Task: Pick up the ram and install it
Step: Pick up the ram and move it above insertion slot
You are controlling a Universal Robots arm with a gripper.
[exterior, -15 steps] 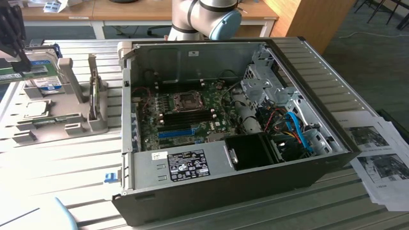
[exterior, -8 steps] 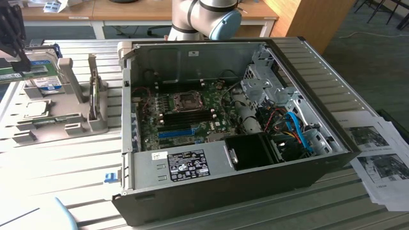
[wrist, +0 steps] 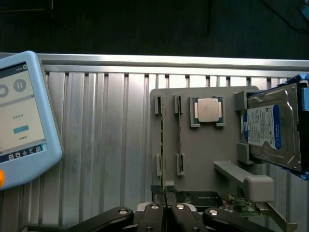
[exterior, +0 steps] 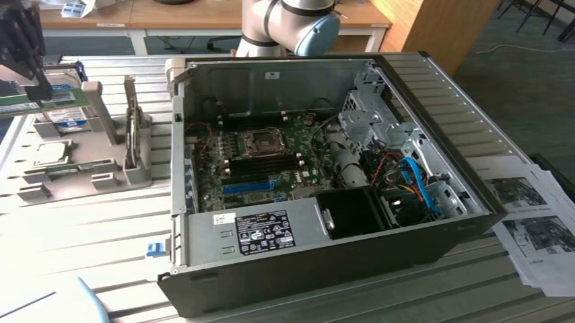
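Jaws closed on the ram (exterior: pixel 16 106), our gripper (wrist: pixel 164 193) hangs above the tray (wrist: pixel 203 154). We judge pick-up done; installing needs careful alignment with the motherboard (exterior: pixel 301 176) slots.

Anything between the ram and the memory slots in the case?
Only the case's side wall, standing between the ram in the gripper and the slots. Nothing shows above the slots.
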